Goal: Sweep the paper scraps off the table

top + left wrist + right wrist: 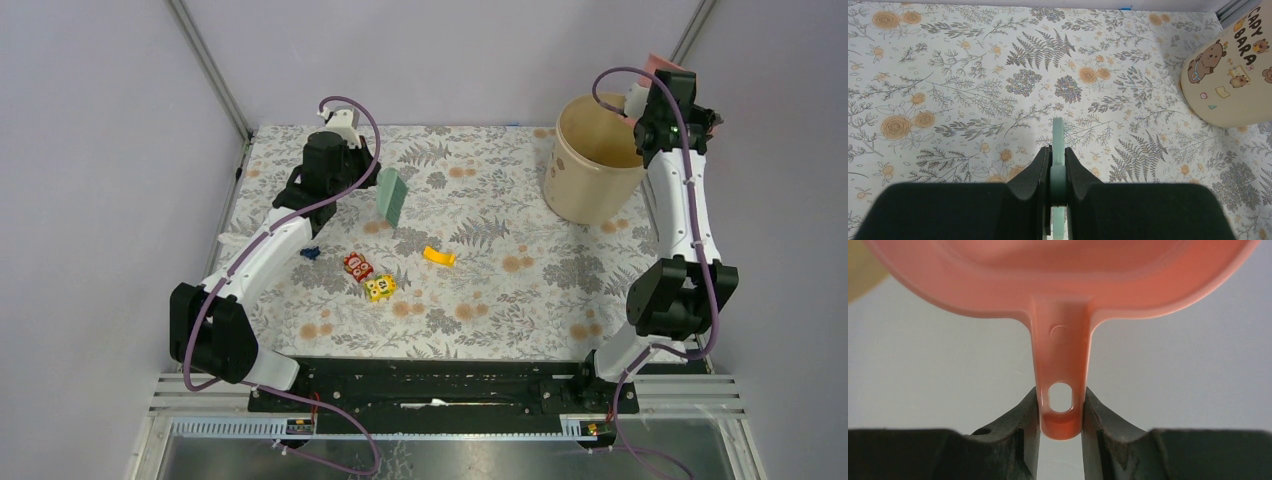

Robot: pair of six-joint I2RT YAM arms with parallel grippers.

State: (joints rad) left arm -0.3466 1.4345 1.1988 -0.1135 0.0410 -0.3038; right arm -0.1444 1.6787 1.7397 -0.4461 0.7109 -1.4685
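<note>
at the far right corner of the surface, the right claw is clamped on the handle of a pink dustpan, which is held high over the cream bin. we cannot see whether the pan holds anything. toward the far left, the left claw grips a pale green brush by its narrow handle, with the brush standing tilted above the cloth. we find one dark navy paper scrap on the surface just beside the left arm, well apart from both brush and bin. we judge the task nearly done, with that scrap yet to be swept. the yellow curved piece and toy blocks are not scraps.
</note>
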